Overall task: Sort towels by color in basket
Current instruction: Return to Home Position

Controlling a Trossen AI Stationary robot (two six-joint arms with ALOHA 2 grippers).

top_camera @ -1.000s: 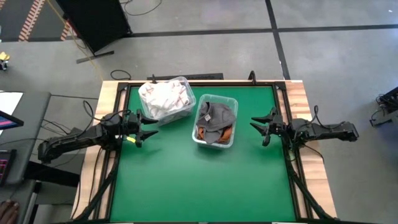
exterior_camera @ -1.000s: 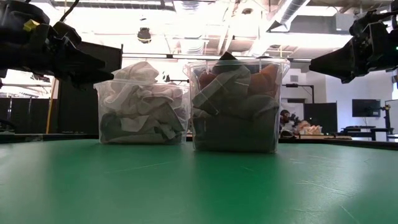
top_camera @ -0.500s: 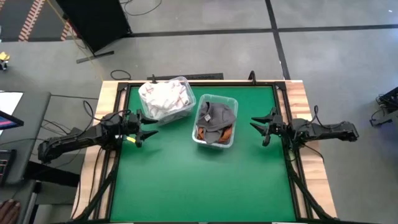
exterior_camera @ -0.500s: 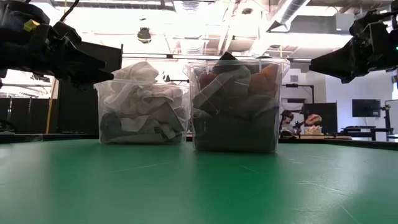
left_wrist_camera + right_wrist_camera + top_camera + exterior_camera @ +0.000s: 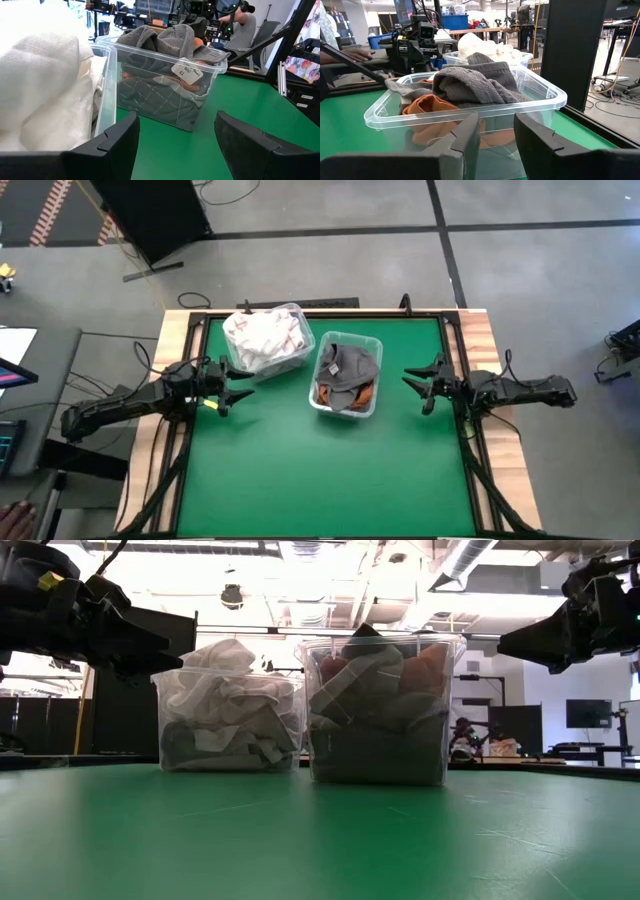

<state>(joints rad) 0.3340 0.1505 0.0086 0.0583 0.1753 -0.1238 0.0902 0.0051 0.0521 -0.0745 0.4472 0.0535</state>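
Two clear plastic bins stand side by side on the green table. The left bin [image 5: 268, 338] holds white towels [image 5: 230, 700], some with thin red checks. The right bin [image 5: 346, 375] holds grey towels [image 5: 470, 80] over rust orange ones [image 5: 427, 107]. My left gripper [image 5: 240, 385] hovers open, pointing level, just left of the white bin. My right gripper [image 5: 412, 385] hovers open at the right, level, pointing at the grey bin. Neither holds anything.
Bare green table [image 5: 320, 470] stretches in front of the bins toward the near edge. People show in the room behind the table, in the wrist and low views. A black panel [image 5: 575, 45] stands behind the table's far edge.
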